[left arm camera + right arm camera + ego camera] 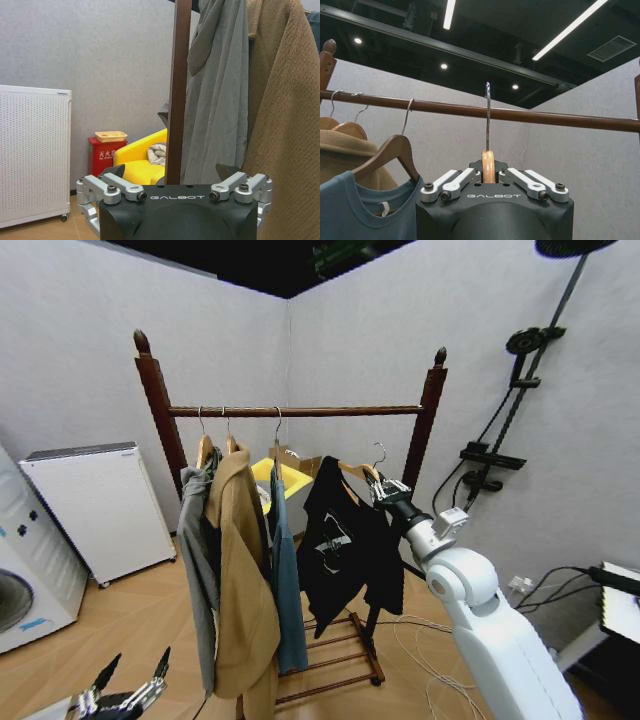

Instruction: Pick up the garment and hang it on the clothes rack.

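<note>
Pickup looks done: right tool clamps the wooden hanger of the garment just below the clothes rack rail, hook not yet on; left tool, open, idles low.

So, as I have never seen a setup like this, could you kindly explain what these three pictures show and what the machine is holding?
This is a wheeled robot with two arms, each ending in a hand. The wide picture is taken from its head, looking at a clothes rack of dark wood. The other two come from cameras on its wrists.

The right hand is raised and shut on the light wooden hanger of a black T-shirt, the garment. In the right wrist view the hanger's metal hook stands up in front of the rail; it does not look hooked over it yet.

A grey top, a tan coat and a blue shirt hang on the rail.

The left hand waits low, open and holding nothing. Its camera looks at the rack's post.
</note>
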